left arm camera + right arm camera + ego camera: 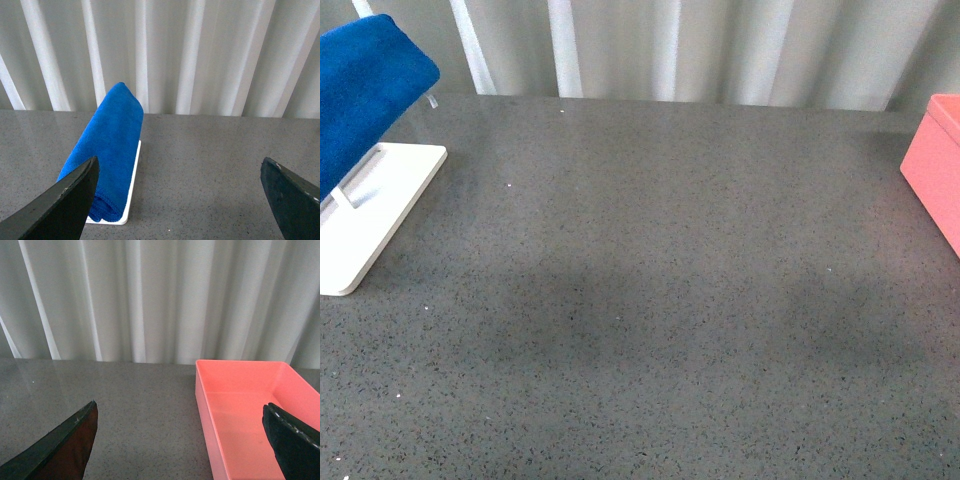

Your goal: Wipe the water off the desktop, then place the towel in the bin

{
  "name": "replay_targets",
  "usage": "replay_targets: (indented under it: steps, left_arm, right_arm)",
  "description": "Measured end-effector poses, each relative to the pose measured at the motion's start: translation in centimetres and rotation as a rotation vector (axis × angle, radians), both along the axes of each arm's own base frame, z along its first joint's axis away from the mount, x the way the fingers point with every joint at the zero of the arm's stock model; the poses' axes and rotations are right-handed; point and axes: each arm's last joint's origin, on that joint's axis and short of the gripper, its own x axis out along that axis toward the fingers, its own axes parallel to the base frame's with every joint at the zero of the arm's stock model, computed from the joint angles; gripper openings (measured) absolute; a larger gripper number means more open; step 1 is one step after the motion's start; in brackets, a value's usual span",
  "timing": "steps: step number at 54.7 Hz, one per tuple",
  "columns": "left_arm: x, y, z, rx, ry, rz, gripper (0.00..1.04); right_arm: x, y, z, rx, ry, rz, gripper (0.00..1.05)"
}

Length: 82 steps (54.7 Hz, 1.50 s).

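The blue towel (360, 95) hangs folded over a rack at the desktop's (650, 280) far left. In the left wrist view the towel (107, 150) lies ahead of my left gripper (180, 200), which is open with only bare desktop (200, 165) between its dark fingers (65, 205). The salmon-pink bin (938, 165) shows at the right edge of the front view. My right gripper (180, 440) is open and holds nothing; the bin (240, 415) stands empty ahead of it, partly behind one finger (292, 442). No water shows on the desktop. Neither arm appears in the front view.
The rack's flat white base (365, 215) rests on the desktop at the left, and in the left wrist view its base (131, 192) peeks out beside the towel. White pleated curtains (700, 50) run along the desktop's far edge.
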Motion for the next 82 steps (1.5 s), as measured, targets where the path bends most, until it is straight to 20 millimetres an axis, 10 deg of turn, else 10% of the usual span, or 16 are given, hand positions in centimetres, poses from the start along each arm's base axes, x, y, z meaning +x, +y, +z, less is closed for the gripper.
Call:
replay_targets:
  steps: [60,72,82]
  left_arm:
    - [0.3,-0.5,-0.1,0.047,0.193,-0.183,0.98]
    - [4.4,-1.4,4.9,0.125,0.119,-0.227,0.98]
    - [12.8,-2.0,8.5,0.169,0.209,-0.234,0.98]
  right_arm:
    - [0.0,0.0,0.0,0.0,0.0,0.001,0.98]
    - [0.0,0.0,0.0,0.0,0.0,0.0,0.98]
    - [0.0,0.0,0.0,0.0,0.0,0.0,0.98]
